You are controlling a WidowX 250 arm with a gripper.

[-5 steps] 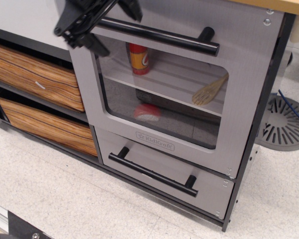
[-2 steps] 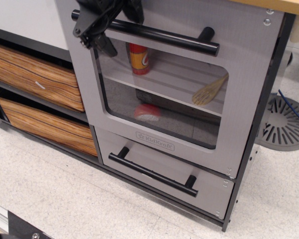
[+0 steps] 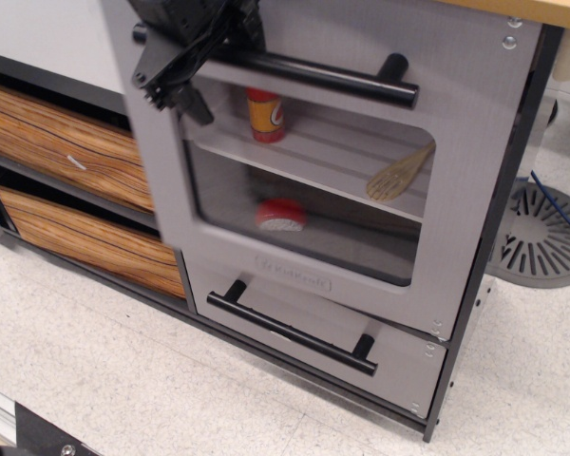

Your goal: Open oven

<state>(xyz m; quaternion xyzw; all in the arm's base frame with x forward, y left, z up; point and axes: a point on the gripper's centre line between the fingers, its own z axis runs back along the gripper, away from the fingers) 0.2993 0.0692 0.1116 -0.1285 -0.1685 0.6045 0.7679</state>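
The oven's grey door (image 3: pixel 294 281) fills the middle of the view, with a big clear window (image 3: pixel 313 204) and a long black bar handle (image 3: pixel 332 76) across its top. The door looks motion-blurred, and its left edge stands slightly out from the cabinet. My black gripper (image 3: pixel 176 87) is at the handle's left end, with the fingers open around the bar and hiding part of it. Through the window I see a white shelf (image 3: pixel 304 157), a red and yellow bottle (image 3: pixel 264 114), a wooden spatula (image 3: pixel 399 173) and a red and white item (image 3: pixel 281 216).
Below the door is a smaller grey drawer (image 3: pixel 399 366) with a black bar handle (image 3: pixel 294 328). Two wood-grain drawers (image 3: pixel 57 142) (image 3: pixel 85 237) sit to the left. A grey round slotted base (image 3: pixel 541 233) stands on the floor to the right. A wooden countertop edge (image 3: pixel 541 9) runs along the top.
My gripper moved down onto the left end of the handle. The door's left edge has since swung outward a little and the door is blurred.
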